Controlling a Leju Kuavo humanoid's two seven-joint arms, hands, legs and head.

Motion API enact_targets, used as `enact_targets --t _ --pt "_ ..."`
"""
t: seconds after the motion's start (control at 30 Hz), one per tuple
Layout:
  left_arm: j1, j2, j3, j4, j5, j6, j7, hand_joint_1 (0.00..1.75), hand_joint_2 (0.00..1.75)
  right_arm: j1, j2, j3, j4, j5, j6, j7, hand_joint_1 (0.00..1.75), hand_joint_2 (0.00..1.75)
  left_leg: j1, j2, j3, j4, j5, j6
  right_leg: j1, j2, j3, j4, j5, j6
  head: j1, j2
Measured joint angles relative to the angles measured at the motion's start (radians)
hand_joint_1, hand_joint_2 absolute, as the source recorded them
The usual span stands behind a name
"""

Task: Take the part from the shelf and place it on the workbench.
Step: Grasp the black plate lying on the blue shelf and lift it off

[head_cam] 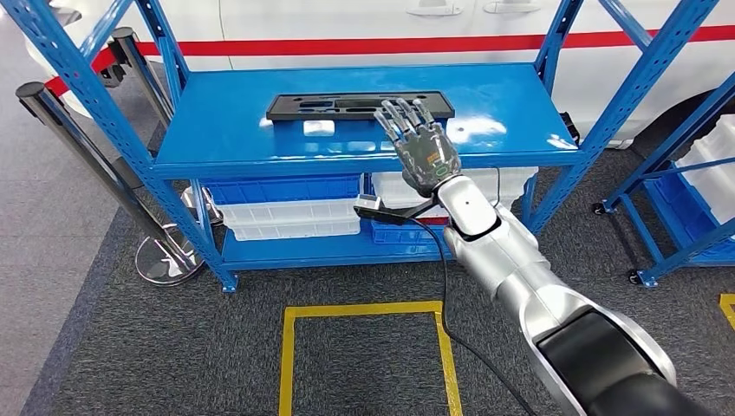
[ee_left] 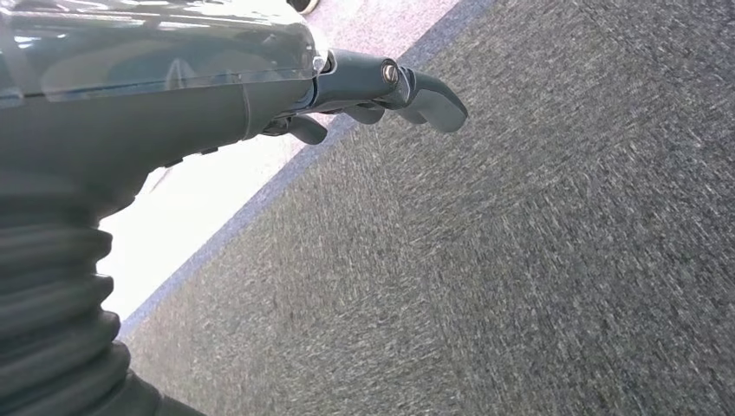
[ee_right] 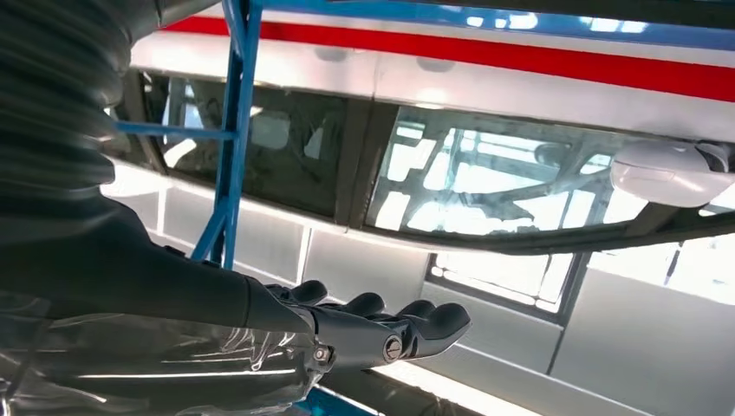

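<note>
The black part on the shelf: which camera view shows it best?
The head view. There the black part lies flat on the blue shelf, with the right robot hand raised open in front of it. The left wrist view faces grey carpet; the right wrist view faces a white vehicle's windows.

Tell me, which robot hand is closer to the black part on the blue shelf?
The right robot hand. It is raised with fingers spread, its fingertips reaching the near edge of the black part on the blue shelf. The left robot hand hangs over grey carpet, away from it.
</note>
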Motion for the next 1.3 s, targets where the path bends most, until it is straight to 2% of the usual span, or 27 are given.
enact_targets --t 0.27,0.37,0.5,0.63,0.77,1.03,1.3 --pt "0.003 0.011 0.0 0.003 0.003 0.0 0.014 0.0 1.75 -0.052 0.077 0.023 0.097 -0.003 0.005 0.003 0.0 1.75 0.0 0.0 -0.001 0.0 0.0 0.0 0.0 0.0 -0.001 0.0 0.0 0.0 0.0 0.0" --pt "0.005 0.013 0.006 0.004 0.045 -0.018 -0.011 0.0 1.75 -0.055 0.105 0.031 0.122 -0.007 0.015 0.004 0.0 1.75 0.0 0.0 -0.001 0.0 0.0 0.0 0.0 0.0 -0.002 0.0 0.0 0.0 0.0 0.0" --pt "0.003 0.014 0.055 0.004 0.156 -0.063 -0.098 0.0 0.0 -0.044 0.13 0.039 0.15 -0.012 0.026 0.001 0.0 1.75 0.0 0.0 -0.001 0.0 0.0 0.0 0.0 0.0 -0.002 0.0 0.0 0.0 0.0 0.0" --pt "-0.005 0.017 0.121 0.004 0.227 -0.096 -0.158 0.0 0.0 -0.001 0.142 0.055 0.176 -0.013 0.03 0.012 0.0 1.75 0.0 -0.001 -0.001 0.0 0.0 0.0 0.0 -0.001 -0.002 0.0 0.0 0.0 0.0 0.0" --pt "-0.008 0.019 0.154 0.004 0.236 -0.113 -0.166 0.0 0.0 0.033 0.14 0.061 0.199 -0.032 0.028 0.009 0.0 1.75 0.0 -0.001 -0.002 0.001 0.0 0.0 0.0 0.0 -0.002 0.0 0.0 0.0 0.0 0.0" --pt "-0.008 0.019 0.164 0.004 0.217 -0.119 -0.145 0.0 0.0 0.049 0.124 0.061 0.225 -0.047 0.023 -0.001 0.0 1.75 0.0 0.0 -0.002 0.001 0.0 0.0 0.0 0.0 -0.002 -0.001 0.0 0.0 0.0 0.0" --pt "-0.007 0.022 0.158 0.004 0.201 -0.114 -0.128 0.0 0.0 0.061 0.113 0.061 0.227 -0.048 0.018 -0.004 0.0 1.75 -0.001 -0.001 -0.009 0.008 0.0 0.002 -0.004 0.0 -0.005 -0.003 0.005 0.008 0.0 0.0"
